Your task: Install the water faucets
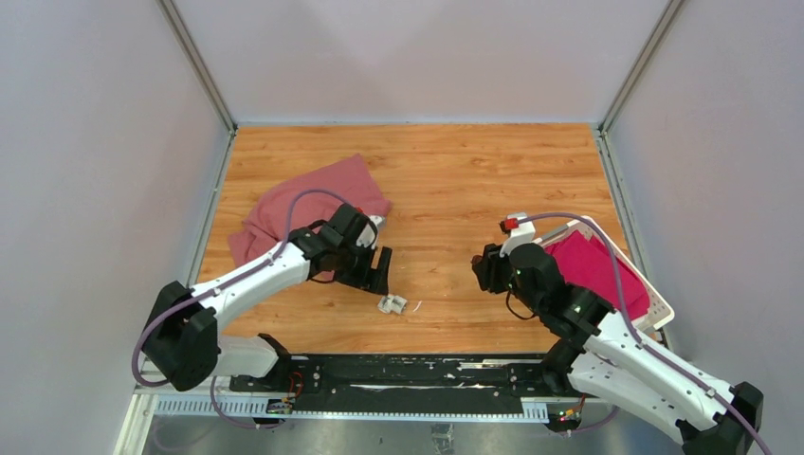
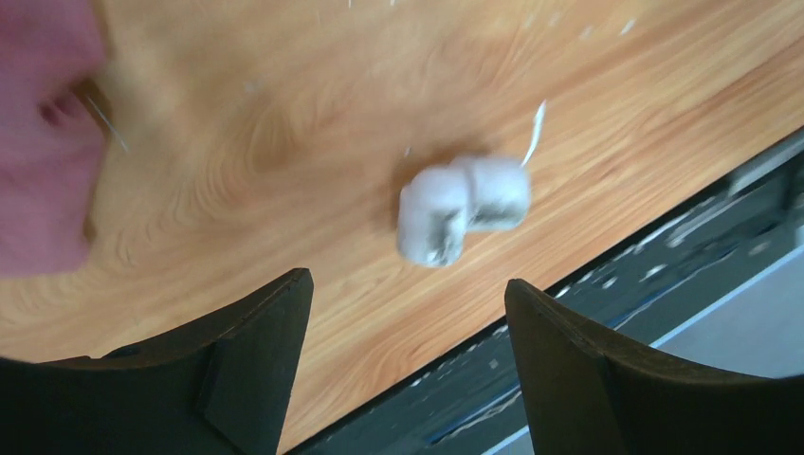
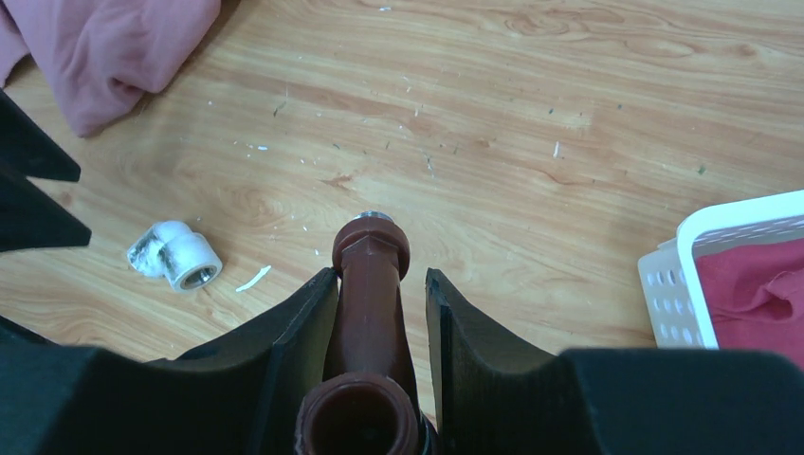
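Tap (image 3: 370, 313): dark reddish-brown body with a hexagonal collar and a silvery metal end (image 3: 376, 216). It is clamped between the fingers of the right gripper (image 3: 379, 277), metal end pointing away from the wrist and raised above the table (image 1: 455, 171).
Pipe fitting (image 1: 392, 304): small white plastic elbow lying loose on the wood near the table's near edge, between the two arms and closer to the left one. One open mouth faces the right wrist camera (image 3: 175, 256).
Left gripper (image 1: 379, 270): jaws spread wide with nothing between them. It hangs just above and beside the pipe fitting (image 2: 463, 209) without touching it. The left wrist view is blurred.
Right gripper (image 1: 488, 270): jaws narrow, closed on the tap's body, well apart from the pipe fitting.
White scrap (image 3: 253, 278): a thin sliver on the wood just beside the pipe fitting.
Pink-red cloth (image 1: 303, 204): crumpled on the left half of the table, behind the left gripper.
Basket (image 1: 654, 303): white, perforated wall, at the table's right edge beside the right arm. It holds a red cloth (image 1: 593, 265).
Tap and fitting: apart, not joined.
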`<state>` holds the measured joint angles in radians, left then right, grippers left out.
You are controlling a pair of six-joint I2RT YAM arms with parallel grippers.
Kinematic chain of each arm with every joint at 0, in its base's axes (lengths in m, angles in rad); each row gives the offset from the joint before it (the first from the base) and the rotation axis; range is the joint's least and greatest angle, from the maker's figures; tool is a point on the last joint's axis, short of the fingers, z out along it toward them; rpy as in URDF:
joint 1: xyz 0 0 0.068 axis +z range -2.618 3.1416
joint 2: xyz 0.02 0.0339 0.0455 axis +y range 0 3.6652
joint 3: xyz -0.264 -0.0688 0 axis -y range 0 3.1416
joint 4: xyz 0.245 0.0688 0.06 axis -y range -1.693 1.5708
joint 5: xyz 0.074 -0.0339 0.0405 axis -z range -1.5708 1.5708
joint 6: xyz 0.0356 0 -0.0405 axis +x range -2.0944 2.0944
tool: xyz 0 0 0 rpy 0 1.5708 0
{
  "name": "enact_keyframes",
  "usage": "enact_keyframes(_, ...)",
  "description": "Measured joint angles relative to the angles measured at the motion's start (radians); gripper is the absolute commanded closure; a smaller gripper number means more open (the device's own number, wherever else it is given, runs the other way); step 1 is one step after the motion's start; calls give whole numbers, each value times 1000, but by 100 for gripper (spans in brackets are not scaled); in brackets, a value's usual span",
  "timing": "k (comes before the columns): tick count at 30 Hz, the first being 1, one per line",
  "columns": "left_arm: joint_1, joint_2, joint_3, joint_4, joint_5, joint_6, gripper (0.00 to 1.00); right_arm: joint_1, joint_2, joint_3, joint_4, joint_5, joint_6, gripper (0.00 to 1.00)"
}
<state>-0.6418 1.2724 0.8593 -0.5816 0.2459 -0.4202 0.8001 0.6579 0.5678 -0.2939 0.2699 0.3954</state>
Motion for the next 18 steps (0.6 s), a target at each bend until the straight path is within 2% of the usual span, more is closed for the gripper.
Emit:
enact_keyframes(4,-65,24,-30,-80,-26,74,23,0,11,0,-5,-10,0,100)
enact_keyframes(9,-112,62,-29,-90,-33,113,27,0,12,0,-5,-17,4,100)
enact_keyframes(15,-198,143,-21,-80,-59,98,30,0,13,0,9,-27,10,100)
enact_keyframes(18,-256,161,-16,-41,-119,67,34,0,11,0,17,-32,13,100)
